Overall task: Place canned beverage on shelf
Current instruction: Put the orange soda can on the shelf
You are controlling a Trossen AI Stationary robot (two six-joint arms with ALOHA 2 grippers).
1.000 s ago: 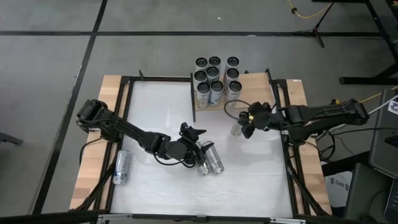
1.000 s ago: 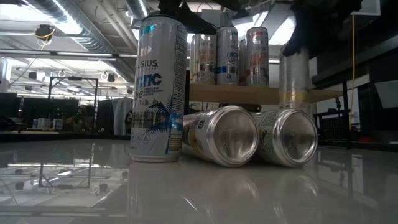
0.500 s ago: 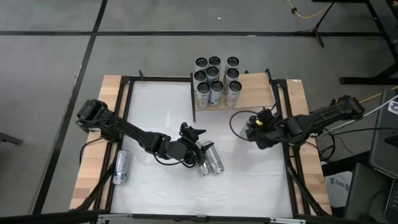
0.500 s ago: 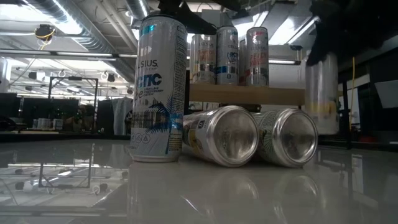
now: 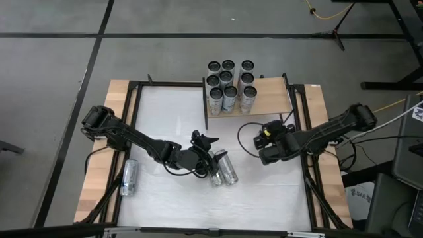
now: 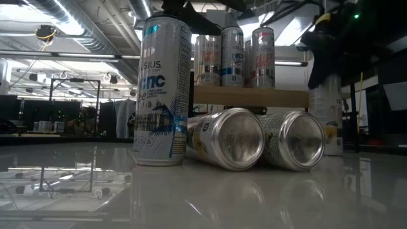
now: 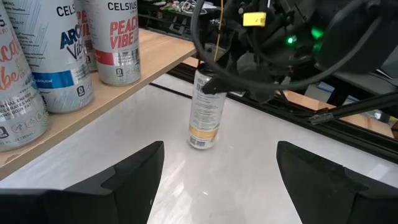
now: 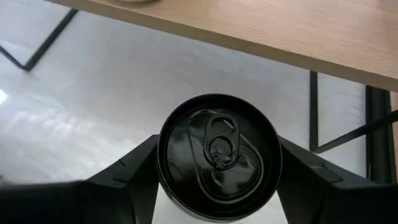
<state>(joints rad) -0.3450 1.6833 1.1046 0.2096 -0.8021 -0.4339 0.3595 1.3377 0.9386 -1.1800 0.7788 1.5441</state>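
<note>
Gripping an upright can by its top, the right tool stands closed on it over the white desk, just in front of the wooden shelf, where nine cans stand; the left tool waits mostly open beside two cans lying on their sides mid-desk
</note>
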